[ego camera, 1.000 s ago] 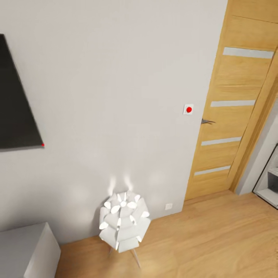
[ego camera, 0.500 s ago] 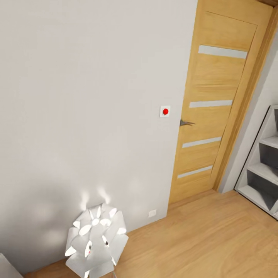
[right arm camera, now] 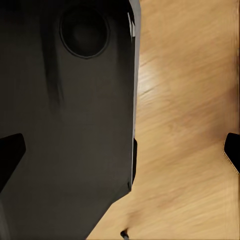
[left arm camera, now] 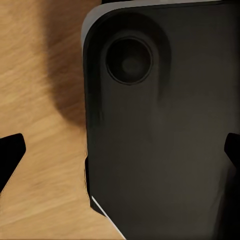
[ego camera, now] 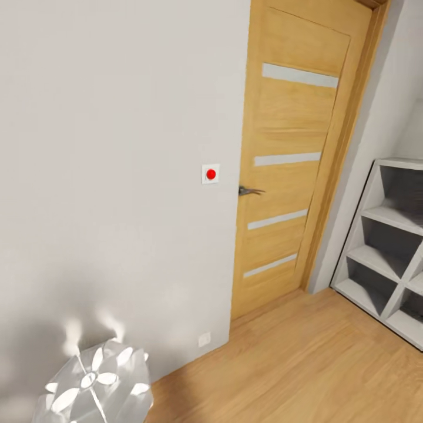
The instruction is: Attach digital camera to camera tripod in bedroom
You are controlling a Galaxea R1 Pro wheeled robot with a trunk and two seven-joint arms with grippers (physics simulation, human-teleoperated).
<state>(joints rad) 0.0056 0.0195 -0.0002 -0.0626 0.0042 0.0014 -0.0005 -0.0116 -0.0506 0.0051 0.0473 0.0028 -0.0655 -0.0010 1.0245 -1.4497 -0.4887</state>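
My head camera has swung right since 0.5 s ago: the wooden door (ego camera: pixel 294 164) with its 4 pale stripes now stands near the middle of my head view, the red-dotted wall switch (ego camera: pixel 211 173) and the door handle (ego camera: pixel 249 190) have slid left with it, and the white petal lamp (ego camera: pixel 94 385) sits cut off at the near left corner. More of the white cube shelf (ego camera: pixel 388 235) shows at the right than before. The things themselves have not shifted; only my view has turned.

Light wood floor (ego camera: pixel 305 364) runs from the door toward me, and a small wall socket (ego camera: pixel 204 339) sits low on the white wall (ego camera: pixel 106 164) left of the door.

My left gripper (left arm camera: pixel 120 160) looks down at my own dark base panel (left arm camera: pixel 160 130) over the wood floor, fingertips (left arm camera: pixel 10 152) spread apart at the 2 edges of its wrist view with nothing between them. My right gripper (right arm camera: pixel 120 155) is the same: fingertips (right arm camera: pixel 10 152) wide apart, nothing held, dark base panel (right arm camera: pixel 65 120) below.

I cannot tell where the digital camera or the camera tripod is from here
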